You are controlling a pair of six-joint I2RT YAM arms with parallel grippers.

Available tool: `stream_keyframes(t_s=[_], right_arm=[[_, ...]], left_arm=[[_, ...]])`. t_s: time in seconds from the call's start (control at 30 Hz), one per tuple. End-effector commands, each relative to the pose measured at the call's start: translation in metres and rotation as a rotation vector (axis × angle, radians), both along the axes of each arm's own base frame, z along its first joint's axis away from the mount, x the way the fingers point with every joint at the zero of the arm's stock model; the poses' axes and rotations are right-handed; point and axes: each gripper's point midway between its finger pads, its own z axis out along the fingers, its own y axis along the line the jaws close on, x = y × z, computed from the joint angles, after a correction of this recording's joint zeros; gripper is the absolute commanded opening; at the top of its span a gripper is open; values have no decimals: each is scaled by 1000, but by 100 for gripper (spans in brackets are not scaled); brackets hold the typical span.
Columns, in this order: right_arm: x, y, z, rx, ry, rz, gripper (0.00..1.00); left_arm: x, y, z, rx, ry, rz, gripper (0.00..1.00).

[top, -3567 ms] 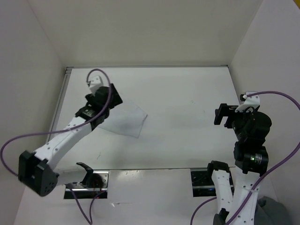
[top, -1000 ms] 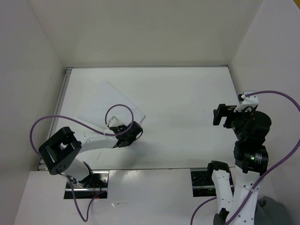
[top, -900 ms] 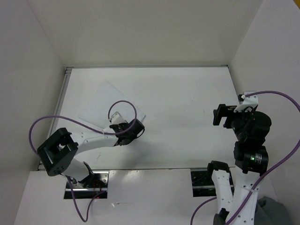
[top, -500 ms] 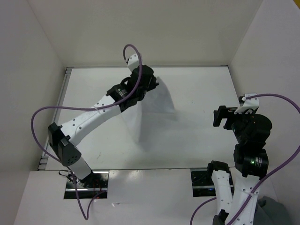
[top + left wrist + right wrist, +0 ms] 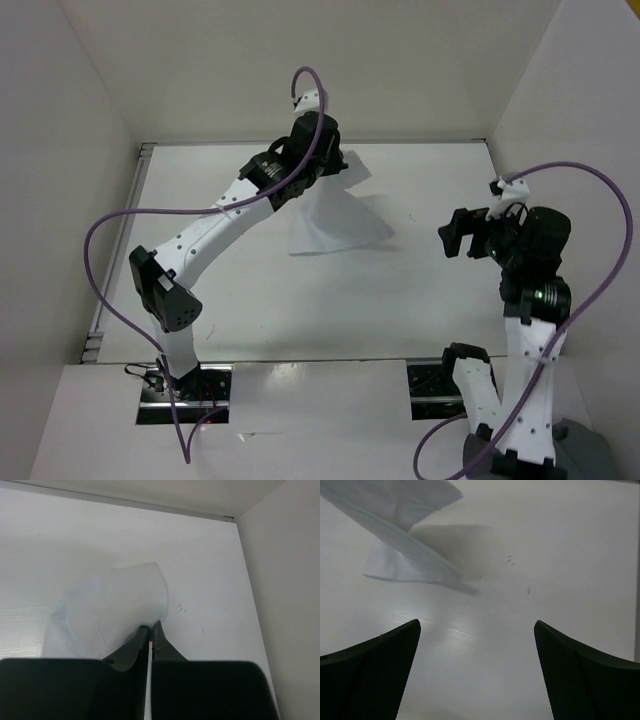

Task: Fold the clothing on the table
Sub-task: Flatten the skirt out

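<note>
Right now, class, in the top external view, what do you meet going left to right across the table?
left arm's elbow → clothing → right gripper

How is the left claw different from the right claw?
The left gripper is pinched shut on the clothing; the right gripper stands wide open, holding nothing. The left gripper reaches to the far edge of the table; the right gripper hangs over its right side. Both are black.

clothing: thin soft cloth | table: slightly glossy, smooth
</note>
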Motion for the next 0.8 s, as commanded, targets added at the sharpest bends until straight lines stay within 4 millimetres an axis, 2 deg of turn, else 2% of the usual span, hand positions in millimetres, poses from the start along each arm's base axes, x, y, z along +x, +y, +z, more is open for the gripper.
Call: stream_keyframes(t_s=[0.0,0.1,0.13,0.2,0.23,0.27,0.3,0.33,0.37,0.43,0.47,0.57,0.63,0.77], right_arm=[[37,10,-2,-20,14,167,99],[59,16,-8,-123,-28,331,99],[68,22,-16,-136,-22,389,99],[82,32,-18,-167,-55,441,99],[91,46,-28,-176,-33,478,99],[98,56,-25,-182,-51,509,99],[101,64,-31,-189,-46,541,99],[103,83,-39,-167,-25,612,99],[108,92,-40,-170,-37,636,99],[107,109,-48,-144,-28,694,99],[102,123,-51,-120,-27,744,99],[98,139,-60,-114,-48,776,99],[100,142,-63,-112,-61,775,99],[81,157,-63,-63,-24,863,99]], left_arm=[[-10,4,47,-27,-83,-49,0],[-20,2,51,12,-82,-96,0],[-22,2,54,15,-84,-111,0],[-28,2,60,33,-81,-146,0],[-30,4,64,33,-81,-146,0],[-34,5,63,51,-72,-162,0],[-37,6,71,48,-84,-179,0],[-42,4,74,47,-84,-188,0],[-44,7,73,65,-77,-193,0],[-51,13,91,48,-99,-191,0],[-53,15,90,55,-90,-192,0],[-64,20,105,41,-107,-200,0],[-66,18,105,43,-109,-200,0],[-67,16,105,31,-103,-206,0]])
